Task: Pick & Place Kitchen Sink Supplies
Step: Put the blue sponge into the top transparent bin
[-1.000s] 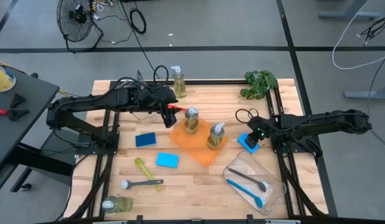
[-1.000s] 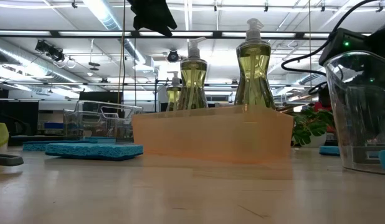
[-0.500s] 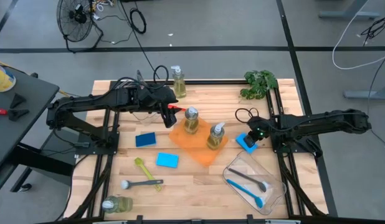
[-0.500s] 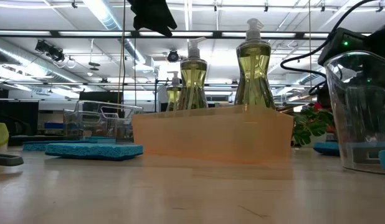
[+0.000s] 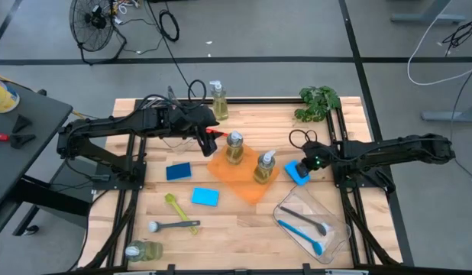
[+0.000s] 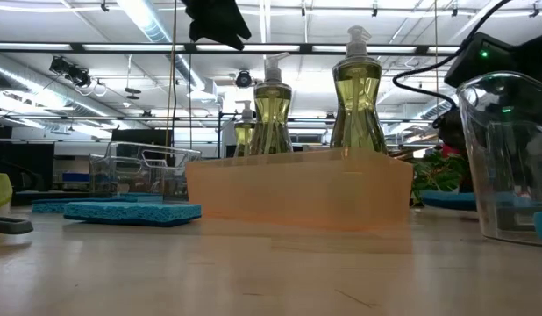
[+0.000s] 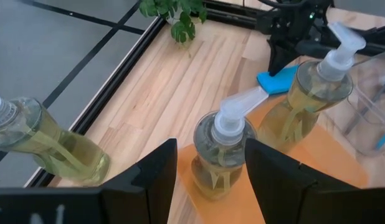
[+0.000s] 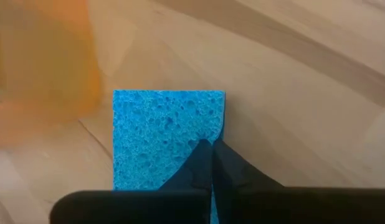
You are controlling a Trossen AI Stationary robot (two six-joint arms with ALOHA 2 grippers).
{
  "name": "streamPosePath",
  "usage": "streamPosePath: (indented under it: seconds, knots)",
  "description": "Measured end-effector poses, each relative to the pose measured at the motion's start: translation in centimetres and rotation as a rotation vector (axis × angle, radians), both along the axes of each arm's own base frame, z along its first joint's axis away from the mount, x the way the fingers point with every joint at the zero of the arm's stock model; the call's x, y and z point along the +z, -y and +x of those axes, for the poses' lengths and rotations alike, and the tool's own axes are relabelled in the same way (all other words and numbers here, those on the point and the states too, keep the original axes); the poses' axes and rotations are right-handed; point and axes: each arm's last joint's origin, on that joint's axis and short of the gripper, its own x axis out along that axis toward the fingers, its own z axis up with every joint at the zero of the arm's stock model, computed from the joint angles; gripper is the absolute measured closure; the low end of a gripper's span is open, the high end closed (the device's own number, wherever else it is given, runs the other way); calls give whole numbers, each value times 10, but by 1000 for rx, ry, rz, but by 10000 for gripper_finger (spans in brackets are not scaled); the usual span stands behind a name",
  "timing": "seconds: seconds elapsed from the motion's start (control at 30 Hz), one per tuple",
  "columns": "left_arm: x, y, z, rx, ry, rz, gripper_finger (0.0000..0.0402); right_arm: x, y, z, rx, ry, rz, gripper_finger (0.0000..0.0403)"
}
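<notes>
Two clear pump bottles of yellowish soap [image 5: 234, 147] [image 5: 265, 166] stand in an orange tray [image 5: 246, 183]. My left gripper [image 5: 209, 131] hangs open above the tray's far left. In the left wrist view its fingers stand either side of the nearer bottle's pump [image 7: 228, 121] without touching it. My right gripper [image 5: 305, 168] is shut on a blue sponge [image 5: 297, 173] just right of the tray. Two more blue sponges [image 5: 178, 171] [image 5: 205, 197] lie flat on the table. A third bottle [image 5: 218, 99] stands at the far edge. Another bottle [image 5: 143, 250] stands upright at the near left corner. My right gripper pinches the blue sponge between its two shut fingers at one long edge [image 8: 221, 127], near a corner. The fingers slant down from the table's right side. In the low view the sponge [image 6: 453, 200] sits a little above the table line; whether it is wholly clear does not show.
A yellow-green brush [image 5: 173, 206] and a grey brush [image 5: 173, 225] lie near the front left. A clear bin [image 5: 339, 229] at the front right holds a blue brush [image 5: 301, 234] and a grey one. A leafy plant [image 5: 318, 102] sits at the far right.
My right gripper has shut on the blue sponge and rolled its wrist. The sponge has turned a little, shifted slightly toward the orange tray and risen off its earlier flat rest.
</notes>
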Motion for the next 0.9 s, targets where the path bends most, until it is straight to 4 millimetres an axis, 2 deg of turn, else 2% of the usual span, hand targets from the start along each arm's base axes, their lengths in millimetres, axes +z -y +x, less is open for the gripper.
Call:
streamPosePath:
  seconds: [0.23,0.43,0.67,0.9]
  knots:
    - [1,0,1,-1,19,3,209,11,1,5,37,20,-42,403]
    - [2,0,1,-1,19,3,209,34,5,8,21,-47,-174,403]
    - [2,0,2,-1,27,4,209,77,10,13,29,-95,-364,403]
    - [10,-1,6,-2,117,18,209,131,16,18,30,-73,-595,403]
